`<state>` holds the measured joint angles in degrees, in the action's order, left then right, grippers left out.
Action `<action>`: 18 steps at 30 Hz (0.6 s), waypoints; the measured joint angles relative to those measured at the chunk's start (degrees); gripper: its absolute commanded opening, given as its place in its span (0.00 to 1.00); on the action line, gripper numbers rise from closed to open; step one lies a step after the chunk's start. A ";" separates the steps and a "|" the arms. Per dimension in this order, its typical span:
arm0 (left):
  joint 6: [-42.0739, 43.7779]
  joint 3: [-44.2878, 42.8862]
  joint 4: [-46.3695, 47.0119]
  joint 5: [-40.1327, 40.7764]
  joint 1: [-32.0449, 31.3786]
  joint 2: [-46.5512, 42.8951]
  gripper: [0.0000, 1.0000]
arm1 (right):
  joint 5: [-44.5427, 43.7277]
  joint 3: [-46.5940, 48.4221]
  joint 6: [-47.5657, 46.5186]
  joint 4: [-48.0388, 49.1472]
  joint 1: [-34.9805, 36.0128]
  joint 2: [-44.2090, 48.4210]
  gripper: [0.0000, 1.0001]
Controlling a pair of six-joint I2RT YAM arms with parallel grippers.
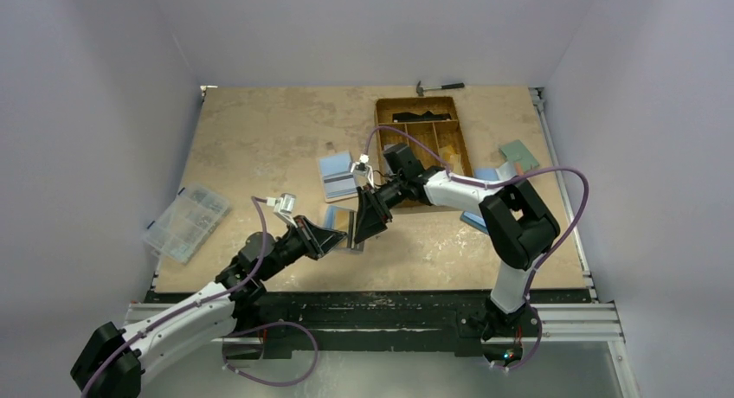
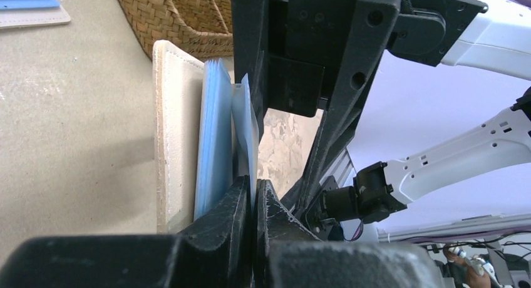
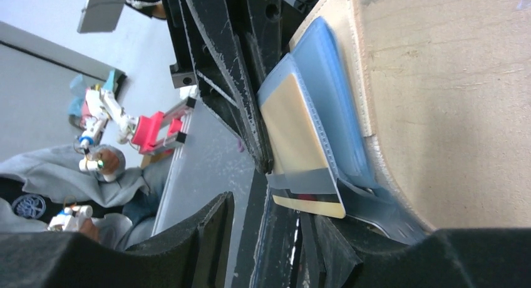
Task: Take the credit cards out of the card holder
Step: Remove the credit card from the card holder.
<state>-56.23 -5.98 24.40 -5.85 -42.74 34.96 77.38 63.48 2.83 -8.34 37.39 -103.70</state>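
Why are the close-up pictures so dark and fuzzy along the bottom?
Top view: soft, even light, faint arm shadows on the table. Left wrist view: its own fingers sit too near the lens, dark and fuzzy; the card holder is sharper. Right wrist view: fingers blur likewise; the card is crisp.

pale lavender-grey walls (image 1: pixel 363 26) close in a tan, scuffed table (image 1: pixel 260 130) on three sides; a metal rail (image 1: pixel 571 329) runs along its near edge under soft, even light.
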 measured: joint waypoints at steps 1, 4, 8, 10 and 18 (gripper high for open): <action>-0.20 0.07 0.76 -0.26 0.00 0.59 0.00 | 0.31 -0.35 0.85 0.83 -0.13 0.00 0.49; -0.33 0.11 2.54 -0.87 0.00 1.79 0.00 | 1.14 -1.33 4.04 3.72 -0.57 0.00 0.36; -0.48 0.15 4.02 -1.38 0.00 1.62 0.00 | 1.68 -1.97 7.23 7.10 -1.09 0.00 0.12; -0.74 0.22 4.48 -1.42 0.00 1.16 0.00 | 1.73 -2.12 8.66 8.50 -1.18 0.00 0.03; -1.31 0.28 2.93 -1.07 0.26 -1.57 0.35 | 2.58 -2.12 10.47 10.43 -1.07 -0.02 0.00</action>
<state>-57.54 -5.69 27.33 -6.92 -42.48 33.39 79.96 61.36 13.30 2.09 36.32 -103.72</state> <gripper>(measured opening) 0.253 0.024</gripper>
